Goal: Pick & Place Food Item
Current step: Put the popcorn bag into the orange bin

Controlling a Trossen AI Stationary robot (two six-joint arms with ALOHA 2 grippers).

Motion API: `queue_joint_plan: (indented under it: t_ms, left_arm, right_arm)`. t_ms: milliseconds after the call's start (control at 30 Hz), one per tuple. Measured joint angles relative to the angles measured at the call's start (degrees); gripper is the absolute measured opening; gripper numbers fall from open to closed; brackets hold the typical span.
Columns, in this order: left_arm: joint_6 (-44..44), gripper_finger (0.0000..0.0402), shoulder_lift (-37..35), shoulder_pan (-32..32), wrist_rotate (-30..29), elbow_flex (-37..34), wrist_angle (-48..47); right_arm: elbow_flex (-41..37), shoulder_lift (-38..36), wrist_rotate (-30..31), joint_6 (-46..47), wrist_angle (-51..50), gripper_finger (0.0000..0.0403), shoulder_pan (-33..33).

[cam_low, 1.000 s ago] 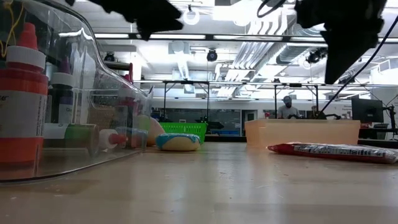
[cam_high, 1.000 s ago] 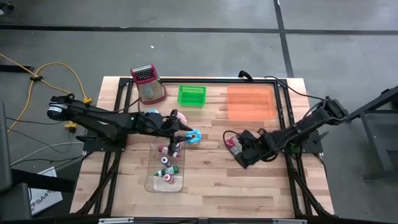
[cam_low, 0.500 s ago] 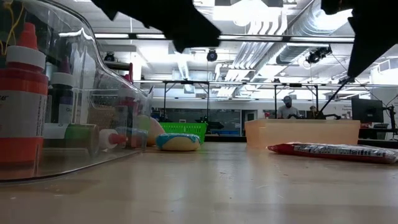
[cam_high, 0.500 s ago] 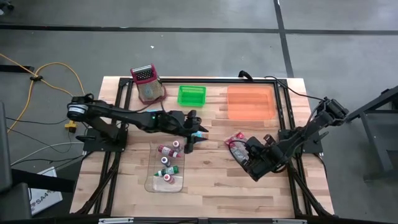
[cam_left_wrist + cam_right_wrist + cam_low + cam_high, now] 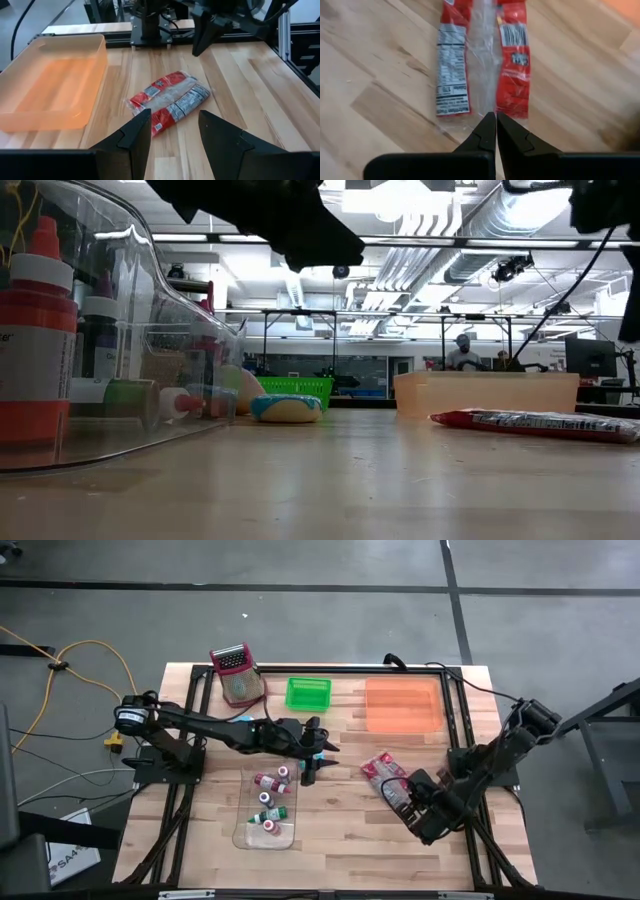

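The food item, a red and clear packet [image 5: 385,778], lies flat on the wooden table right of centre; it also shows in the left wrist view [image 5: 169,101] and low view [image 5: 530,423]. My right gripper [image 5: 496,119] is shut and hangs above the packet's near end, clear of it [image 5: 414,808]. My left gripper [image 5: 175,135] is open with nothing between its fingers. It hovers at mid-table [image 5: 322,758], pointing toward the packet, above a blue-iced doughnut [image 5: 287,408]. An orange tray [image 5: 405,705] stands at the far right.
A clear tray [image 5: 268,808] with several small bottles lies near the left gripper. A green basket [image 5: 308,692] and a pink-topped grater [image 5: 238,675] stand along the far edge. Bare wood lies between the packet and the near edge.
My left gripper has reached toward the table's right and sunk a little, ending over the doughnut. My right gripper has drawn back a little toward the near right and turned slightly, leaving more of the packet in sight. The packet has stayed where it was.
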Motion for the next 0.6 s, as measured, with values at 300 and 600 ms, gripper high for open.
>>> queue_joint_plan:
  t_ms: [300,600]
  left_arm:
    - [-0.16,0.0159,0.00,0.00,0.00,-0.02,-0.18]
    - [-0.70,0.0159,0.00,0.42,0.00,-0.11,-0.20]
  right_arm:
    - [-7.31,0.00,0.30,3.62,8.12,0.0003,0.04]
    - [-7.34,0.00,1.27,5.79,6.21,0.0037,-0.57]
